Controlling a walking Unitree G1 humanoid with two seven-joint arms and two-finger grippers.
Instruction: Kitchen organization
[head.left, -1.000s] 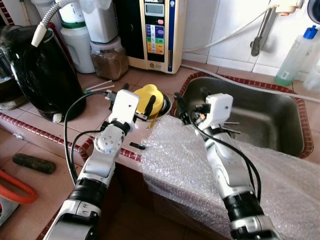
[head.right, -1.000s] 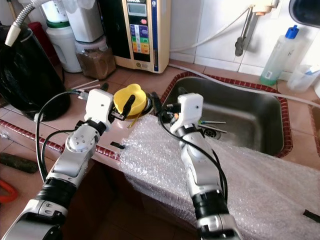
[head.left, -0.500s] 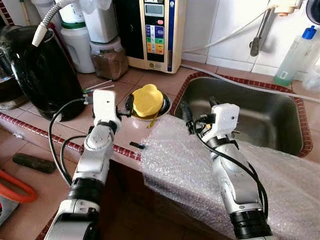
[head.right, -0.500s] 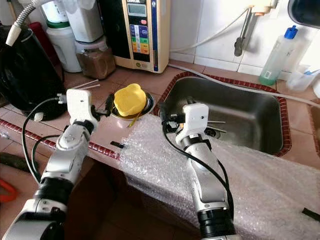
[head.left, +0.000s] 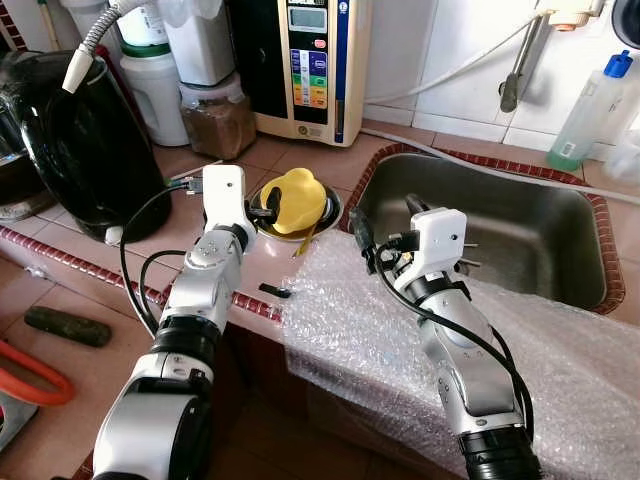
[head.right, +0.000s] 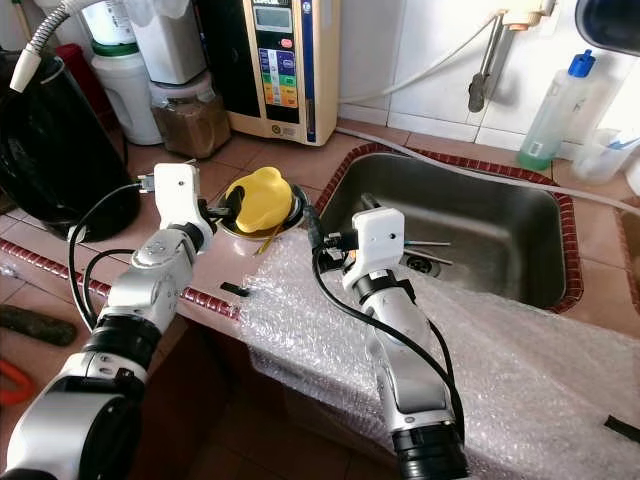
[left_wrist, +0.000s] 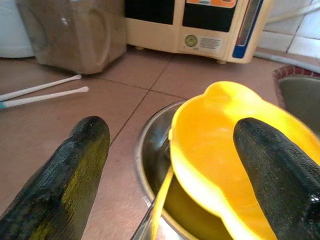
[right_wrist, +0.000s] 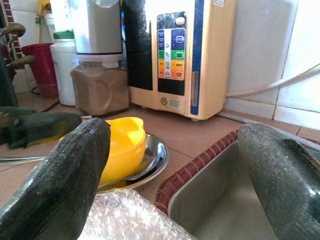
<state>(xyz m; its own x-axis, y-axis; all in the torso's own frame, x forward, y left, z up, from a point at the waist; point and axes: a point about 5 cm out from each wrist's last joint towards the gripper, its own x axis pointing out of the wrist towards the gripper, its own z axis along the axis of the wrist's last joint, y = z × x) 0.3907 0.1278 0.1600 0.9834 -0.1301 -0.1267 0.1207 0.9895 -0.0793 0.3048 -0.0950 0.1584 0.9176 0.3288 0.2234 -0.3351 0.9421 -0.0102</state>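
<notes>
One yellow bowl (head.left: 293, 197) sits tilted in one shallow steel bowl (head.left: 325, 214) on the tabletop (head.left: 270, 265), just left of the sink. A yellow utensil handle (head.left: 306, 240) pokes out over the bowl's near rim. Two white cotton swabs (left_wrist: 42, 92) lie side by side on the tiles behind the left arm. One small black piece (head.left: 275, 291) rests near the tabletop's front edge.

The tabletop is terracotta tile with a dark red border. One steel sink (head.left: 530, 235) is sunk into it, and a sheet of bubble wrap (head.left: 360, 330) drapes over the front edge and down. Along the white-tiled wall stand a black kettle (head.left: 85, 140), a jar of brown powder (head.left: 216, 117), a cream water machine (head.left: 312, 65) and one clear bottle with a blue cap (head.left: 590, 100).

The left tool (head.left: 268, 205) reaches forward at bowl height, fingers spread wide, one finger (left_wrist: 280, 180) over the yellow bowl and the other beside the steel bowl, gripping nothing. The right tool (head.left: 385, 225) hovers over the sink's near left corner above the bubble wrap, fingers (right_wrist: 60, 180) also wide apart and empty.
</notes>
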